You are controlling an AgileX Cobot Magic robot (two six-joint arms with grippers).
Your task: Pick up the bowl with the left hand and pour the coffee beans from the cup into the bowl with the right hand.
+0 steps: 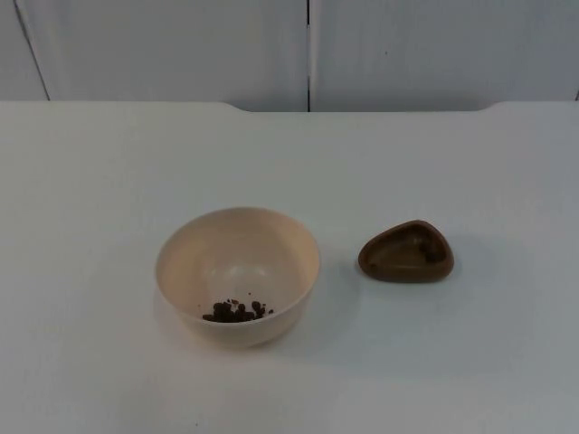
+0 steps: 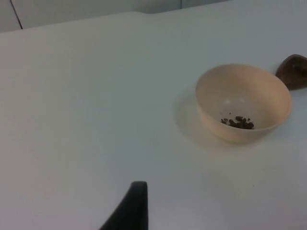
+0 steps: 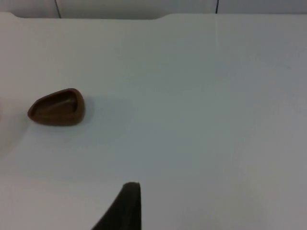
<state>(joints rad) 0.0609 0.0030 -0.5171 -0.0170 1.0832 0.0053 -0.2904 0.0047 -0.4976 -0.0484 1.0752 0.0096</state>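
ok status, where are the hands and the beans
Left hand and right hand both clear, holding nothing. Coffee beans in cream bowl, on table. Brown cup upright beside it, apart. Nothing in the way.

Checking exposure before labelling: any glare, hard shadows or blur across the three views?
Top view: even, soft light; faint shadows beside the bowl and the brown cup; coffee beans distinct. Left wrist view: soft shadow beside the bowl, fingertip dark and soft-edged. Right wrist view: white table bright, no glare spot; cup slightly soft.
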